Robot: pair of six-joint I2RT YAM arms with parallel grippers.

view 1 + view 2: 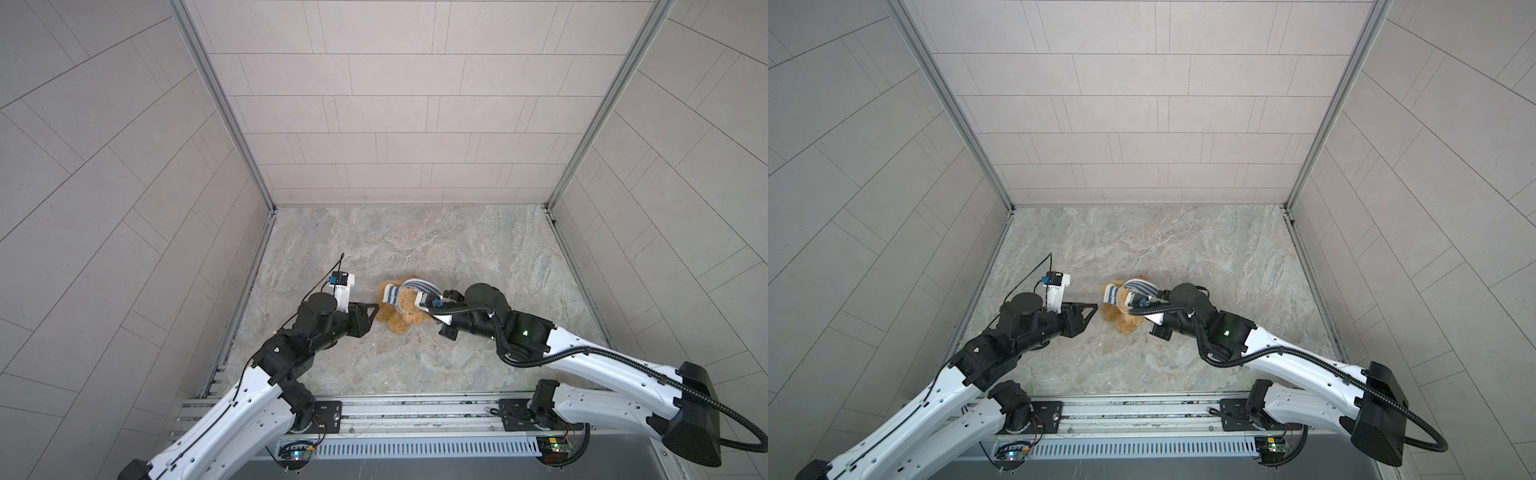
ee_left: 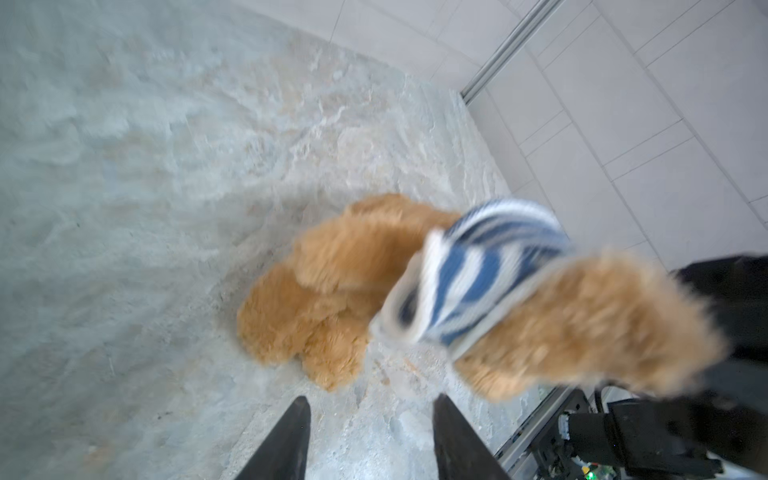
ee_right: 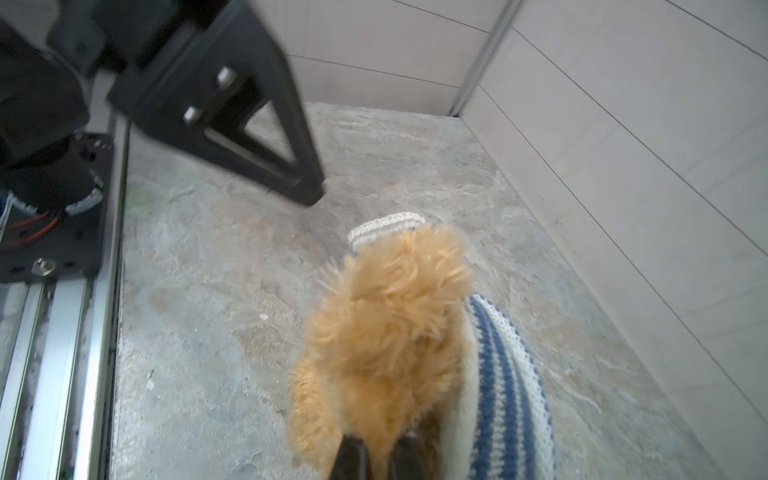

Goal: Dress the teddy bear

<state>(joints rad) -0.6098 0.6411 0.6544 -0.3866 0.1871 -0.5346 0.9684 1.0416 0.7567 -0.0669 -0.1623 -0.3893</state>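
Note:
The golden-brown teddy bear (image 1: 402, 318) (image 1: 1125, 318) lies mid-table on the marbled surface. The navy-and-white striped shirt (image 1: 411, 287) (image 1: 1136, 286) is draped over its upper part. One sleeve (image 2: 465, 274) is wrapped round a furry limb. In the right wrist view, my right gripper (image 3: 380, 451) is shut on the teddy bear's fur (image 3: 386, 332), with the shirt (image 3: 503, 395) beside it. My left gripper (image 2: 372, 401) (image 1: 376, 308) is open and holds nothing. It sits just left of the teddy bear (image 2: 328, 291), not touching it.
An aluminium rail (image 1: 415, 409) with both arm bases runs along the front edge. Tiled walls (image 1: 395, 124) enclose the back and both sides. The left gripper's black finger (image 3: 282, 137) hangs close in front of the right wrist camera.

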